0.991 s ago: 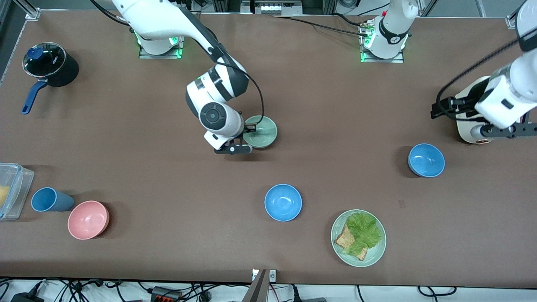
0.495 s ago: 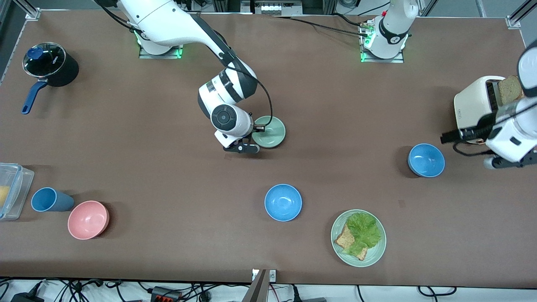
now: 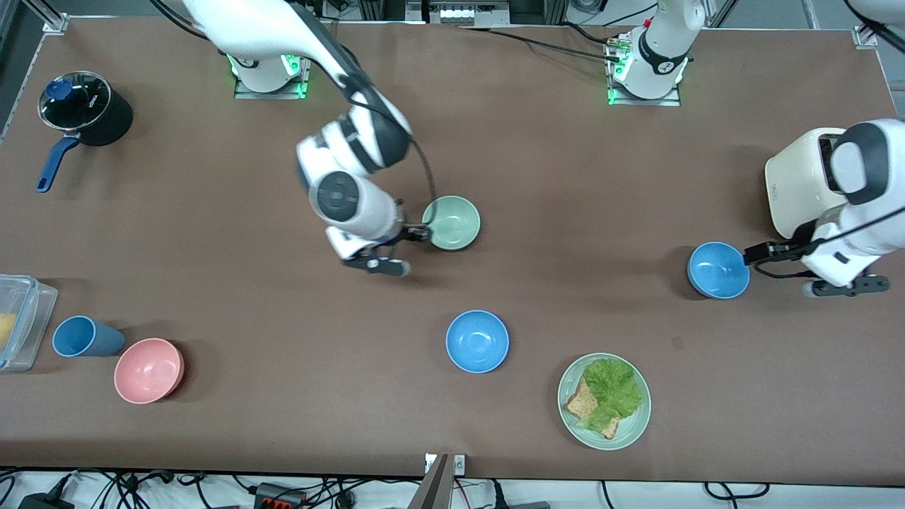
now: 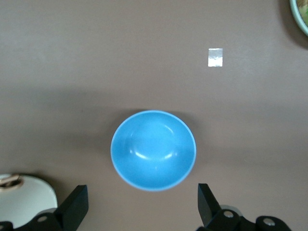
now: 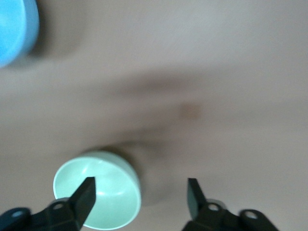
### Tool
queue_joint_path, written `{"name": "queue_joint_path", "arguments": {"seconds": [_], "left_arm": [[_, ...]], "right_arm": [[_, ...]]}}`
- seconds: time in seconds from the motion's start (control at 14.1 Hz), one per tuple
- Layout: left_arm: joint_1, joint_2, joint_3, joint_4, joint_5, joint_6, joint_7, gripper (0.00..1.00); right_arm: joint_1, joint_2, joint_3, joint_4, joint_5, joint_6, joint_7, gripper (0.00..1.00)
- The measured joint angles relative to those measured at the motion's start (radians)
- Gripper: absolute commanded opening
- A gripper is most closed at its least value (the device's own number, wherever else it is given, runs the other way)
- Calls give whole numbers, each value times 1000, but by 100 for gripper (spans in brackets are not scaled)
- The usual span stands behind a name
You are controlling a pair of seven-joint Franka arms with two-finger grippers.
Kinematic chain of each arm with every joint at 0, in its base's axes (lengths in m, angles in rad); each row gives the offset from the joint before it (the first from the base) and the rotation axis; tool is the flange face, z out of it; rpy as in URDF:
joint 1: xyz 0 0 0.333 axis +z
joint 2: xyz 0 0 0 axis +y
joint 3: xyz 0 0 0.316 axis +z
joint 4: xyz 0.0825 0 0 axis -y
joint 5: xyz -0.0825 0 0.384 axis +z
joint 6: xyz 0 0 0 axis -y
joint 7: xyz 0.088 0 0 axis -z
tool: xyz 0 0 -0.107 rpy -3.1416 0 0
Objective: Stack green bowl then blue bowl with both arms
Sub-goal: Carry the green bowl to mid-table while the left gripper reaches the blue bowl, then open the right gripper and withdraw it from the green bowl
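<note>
A: We see a long brown table (image 3: 537, 177) with the two arm bases along one edge. Shall we count the things on it?

B: Yes. We count one green bowl (image 3: 452, 223), two blue bowls, one pink bowl (image 3: 148, 370), one blue cup (image 3: 83, 336), one plate (image 3: 631, 428) with lettuce and bread, one black pot (image 3: 88, 109) with a blue handle, one cream toaster (image 3: 799, 184), and one clear container (image 3: 21, 318) at the table's edge near the cup.

A: Where are the two blue ones?

B: The first blue bowl (image 3: 718, 269) stands toward the left arm's end, near the toaster. The second blue bowl (image 3: 477, 341) is in the middle, nearer to the front camera than the green one, and near the plate.

A: And the left gripper (image 3: 767, 249)?

B: It is beside the first blue bowl (image 4: 153, 150), toward the toaster. In the left wrist view its fingers (image 4: 74, 207) stand wide apart, wider than the bowl, and they hold nothing. We do not see them touch the bowl.

A: What about the right gripper (image 3: 413, 232)?

B: It is well above the green bowl (image 5: 98, 190) and off to its side, toward the right arm's end. In the right wrist view its fingers (image 5: 85, 195) are also well apart and grip nothing. One finger shows in front of the bowl's rim, and the other stands over bare table. We cannot tell if that finger touches the rim.

A: So both bowls stand upright on the table?

B: Yes, and well apart from each other.
</note>
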Motion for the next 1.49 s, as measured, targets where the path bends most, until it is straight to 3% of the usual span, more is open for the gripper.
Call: {"name": "queue_joint_path", "arguments": {"seconds": [0.35,0.85,1.06,1.27,1.49], "left_arm": [[37,5,0,-167,2,221,78,100],[59,71,0,-180,2,280,122,97],[61,106,0,-180,2,320,122,84],[64,123,0,-173,2,333,142,66],[82,139,0,-157,2,333,178,56]], "right_arm": [[-42,-130,-133,59,-33,-153,-14,100],[-67,-169,-368,61,-37,-203,-352,100],[-70,-180,-415,66,-37,-212,-404,100],[-139,-216,-385,92,-44,-226,-411,100],[-364,-273,-193,100,-131,-254,-484,100]]}}
